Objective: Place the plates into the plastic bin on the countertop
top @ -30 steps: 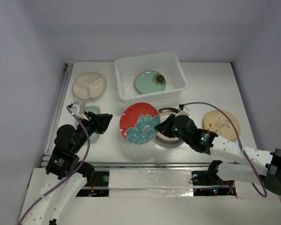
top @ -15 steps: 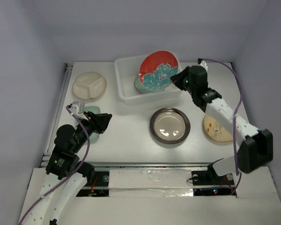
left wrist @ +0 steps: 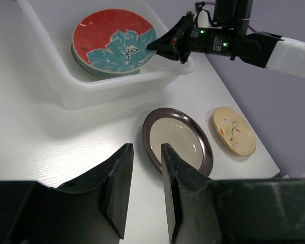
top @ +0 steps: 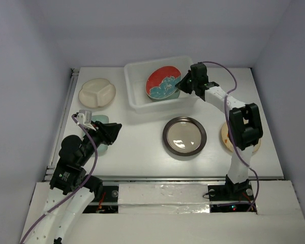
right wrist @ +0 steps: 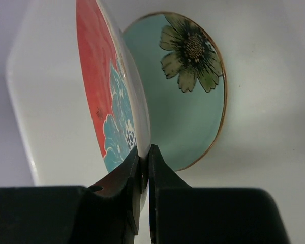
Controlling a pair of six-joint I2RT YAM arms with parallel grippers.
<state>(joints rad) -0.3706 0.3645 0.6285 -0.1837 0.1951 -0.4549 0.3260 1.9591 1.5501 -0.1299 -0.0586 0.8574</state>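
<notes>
Red plate (top: 163,84) lowered into bin (top: 142,71), teal-flowered

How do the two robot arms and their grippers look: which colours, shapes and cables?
The left arm and the right arm have white tubular links and black joints. A thin purple cable runs along each. The left gripper and the right gripper are black, each with two flat tapered fingers. Small green lights glow near the right gripper.
</notes>
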